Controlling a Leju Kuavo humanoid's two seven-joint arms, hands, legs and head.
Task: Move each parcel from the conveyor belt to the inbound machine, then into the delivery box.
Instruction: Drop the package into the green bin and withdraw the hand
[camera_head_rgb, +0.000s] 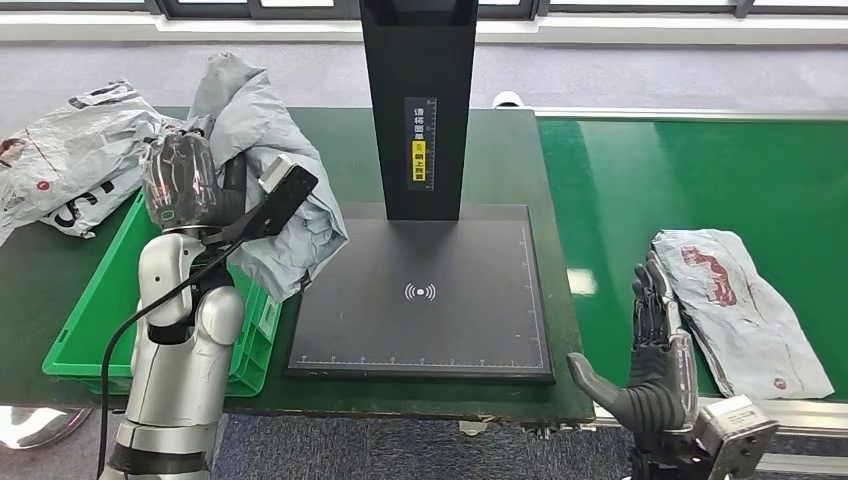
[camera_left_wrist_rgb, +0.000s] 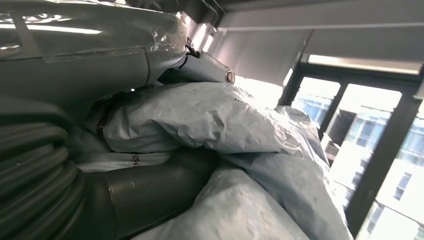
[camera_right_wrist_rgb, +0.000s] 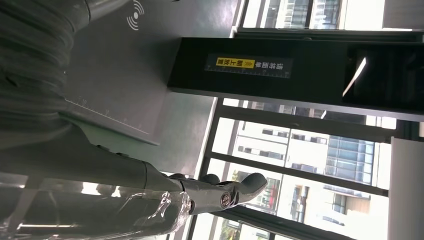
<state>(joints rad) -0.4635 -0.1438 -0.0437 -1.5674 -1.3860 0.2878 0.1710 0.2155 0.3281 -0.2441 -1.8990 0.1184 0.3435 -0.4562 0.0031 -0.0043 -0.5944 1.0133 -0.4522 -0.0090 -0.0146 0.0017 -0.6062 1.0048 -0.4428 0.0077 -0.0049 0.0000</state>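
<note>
Your left hand (camera_head_rgb: 185, 180) grips the grey parcel (camera_head_rgb: 265, 150) over the green box (camera_head_rgb: 85, 345); its hanging edge could snag the rim. Your right hand (camera_head_rgb: 655, 350) is open, holding nothing.

Left hand (camera_head_rgb: 215, 185) gripping grey parcel (camera_head_rgb: 270, 190)

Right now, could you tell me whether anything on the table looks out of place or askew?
Little stands out. The grey parcel in the left hand is badly crumpled and hangs over the green delivery box, one corner drooping near the scanner platform. The parcel on the conveyor belt lies flat but skewed, beside the open right hand.
</note>
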